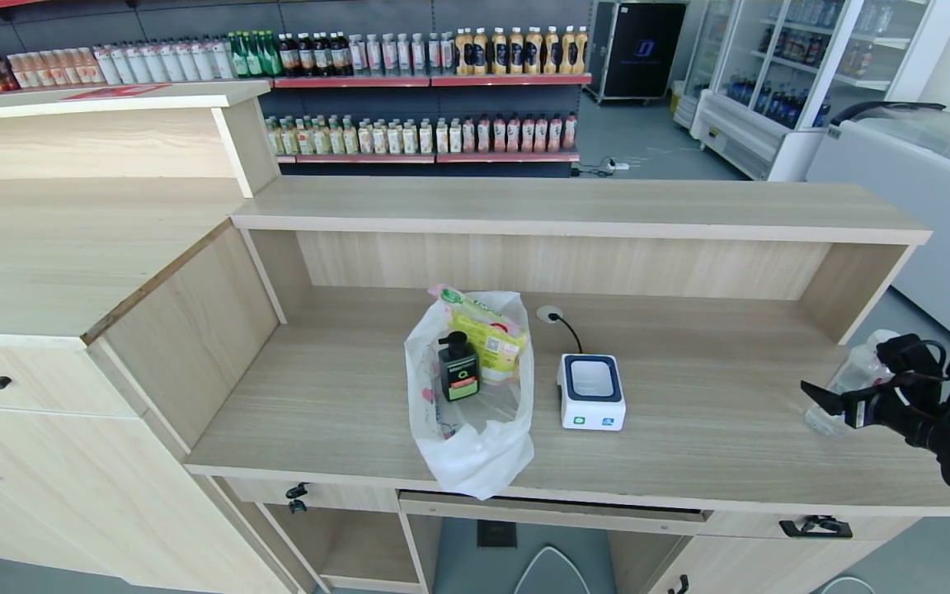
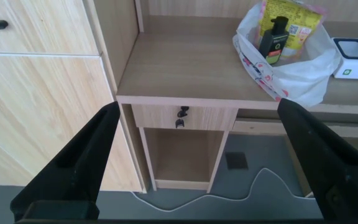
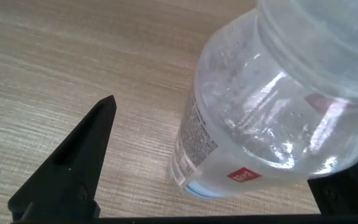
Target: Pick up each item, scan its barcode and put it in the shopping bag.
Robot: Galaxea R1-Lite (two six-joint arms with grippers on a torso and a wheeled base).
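A clear plastic bottle (image 1: 834, 400) stands upright at the right end of the wooden counter (image 1: 689, 429). My right gripper (image 1: 846, 369) is open, one finger on each side of the bottle (image 3: 260, 118), with a gap showing beside the near finger (image 3: 73, 168). A white shopping bag (image 1: 475, 445) lies open mid-counter, holding a black pump bottle (image 1: 458, 369) and a yellow-green packet (image 1: 491, 334). The white barcode scanner (image 1: 591, 391) sits just right of the bag. My left gripper (image 2: 191, 162) hangs open and empty, in front of the counter's left end.
A raised shelf (image 1: 574, 206) runs along the back of the counter, with side walls at both ends. Drawers and cupboards (image 2: 36, 93) stand left of the counter. The scanner's cable runs to a hole (image 1: 550, 313) in the counter behind it.
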